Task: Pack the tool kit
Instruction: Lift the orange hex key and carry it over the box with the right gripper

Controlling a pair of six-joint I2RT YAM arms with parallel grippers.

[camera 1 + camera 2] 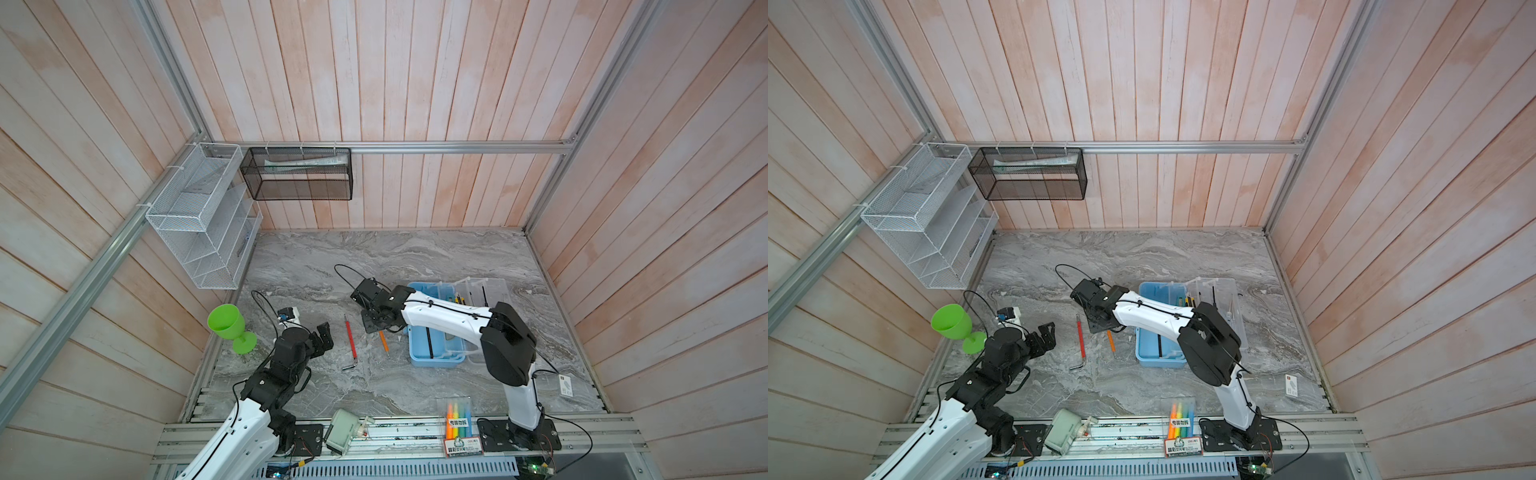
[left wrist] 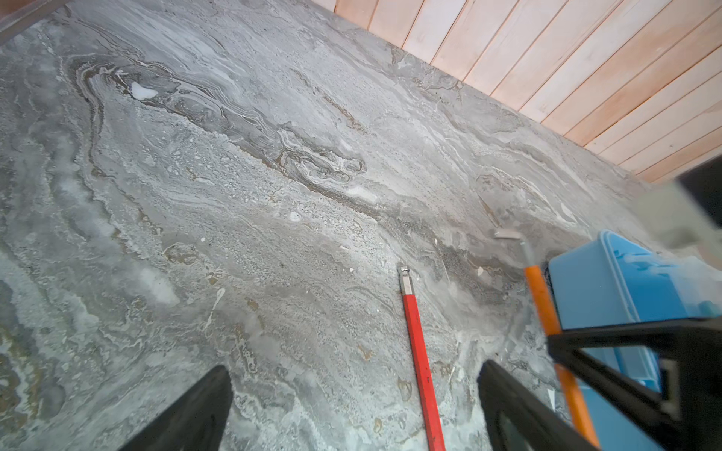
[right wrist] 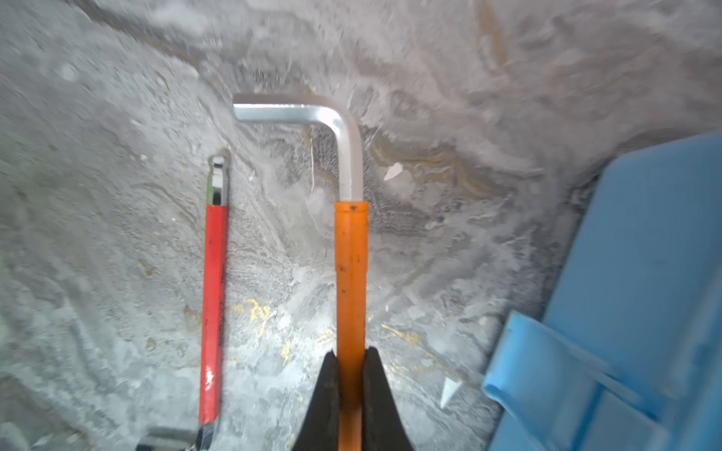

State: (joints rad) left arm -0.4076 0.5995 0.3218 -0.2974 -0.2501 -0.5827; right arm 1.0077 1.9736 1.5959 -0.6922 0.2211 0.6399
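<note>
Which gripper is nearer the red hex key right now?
Left, narrowly. The left gripper hangs open just left of the red hex key, not touching it. The right gripper is beyond the key's other side, shut on the orange hex key beside it.

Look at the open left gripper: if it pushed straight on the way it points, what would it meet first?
Probably the red hex key: in the left wrist view it lies on the marble table just ahead of the left gripper, slightly toward one finger. Depth is uncertain, so it might pass over it.
</note>
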